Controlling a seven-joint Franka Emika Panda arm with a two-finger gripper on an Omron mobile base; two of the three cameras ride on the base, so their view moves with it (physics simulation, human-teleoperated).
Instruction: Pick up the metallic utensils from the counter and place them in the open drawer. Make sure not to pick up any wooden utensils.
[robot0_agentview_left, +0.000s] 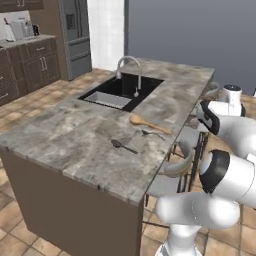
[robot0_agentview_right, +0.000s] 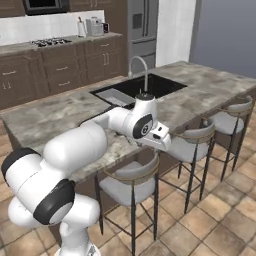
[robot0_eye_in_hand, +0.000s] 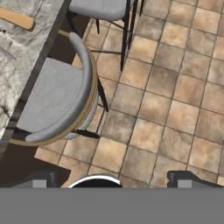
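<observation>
On the marbled counter (robot0_agentview_left: 75, 135) lie a small dark metal spoon (robot0_agentview_left: 122, 146), a slim knife (robot0_agentview_left: 150, 133) and, just behind them, the tan wooden spoon (robot0_agentview_left: 149, 124). My gripper (robot0_agentview_left: 196, 119) hangs past the counter's right edge, above the stools, to the right of the utensils and apart from them. It appears in the right base view too, gripper (robot0_agentview_right: 161, 145) pointing down. In the hand view its gripper (robot0_eye_in_hand: 111, 181) tips stand wide apart, open and empty, over a stool and tiled floor. The wooden spoon's handle (robot0_eye_in_hand: 15, 18) shows at the top left there. The open drawer is out of view.
A black sink (robot0_agentview_left: 120, 92) with a curved faucet (robot0_agentview_left: 131, 67) sits in the island behind the utensils. Grey bar stools (robot0_agentview_right: 131, 182) line the island's near side; one stool (robot0_eye_in_hand: 57, 100) is right under my hand. A wall counter (robot0_agentview_right: 55, 45) with a stove runs at the back.
</observation>
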